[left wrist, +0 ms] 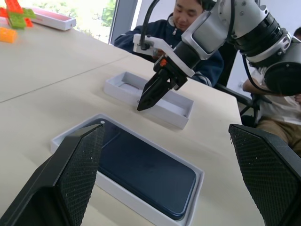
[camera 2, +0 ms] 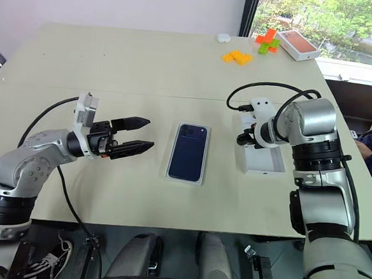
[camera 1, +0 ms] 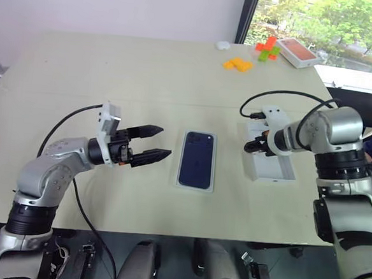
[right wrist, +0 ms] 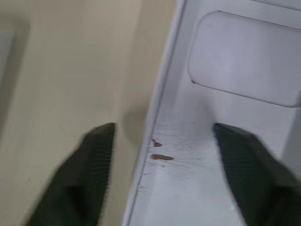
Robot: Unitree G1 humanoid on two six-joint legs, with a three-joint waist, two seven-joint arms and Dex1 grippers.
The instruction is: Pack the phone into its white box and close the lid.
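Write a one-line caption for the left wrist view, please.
Phone lying in its white box, while the right hand lowers its fingers over the rim of the lid beyond.

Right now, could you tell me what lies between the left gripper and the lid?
The phone, lying in the white box, sits between the left gripper and the lid, seen from the head.

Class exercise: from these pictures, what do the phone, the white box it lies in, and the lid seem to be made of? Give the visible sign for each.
The phone: probably glass or polished metal, glossy dark navy that catches light.
The white box: seems matt white cardboard, with thin straight folded walls.
The lid: likely the same matt cardboard, pale inside, with small brown marks near its rim.
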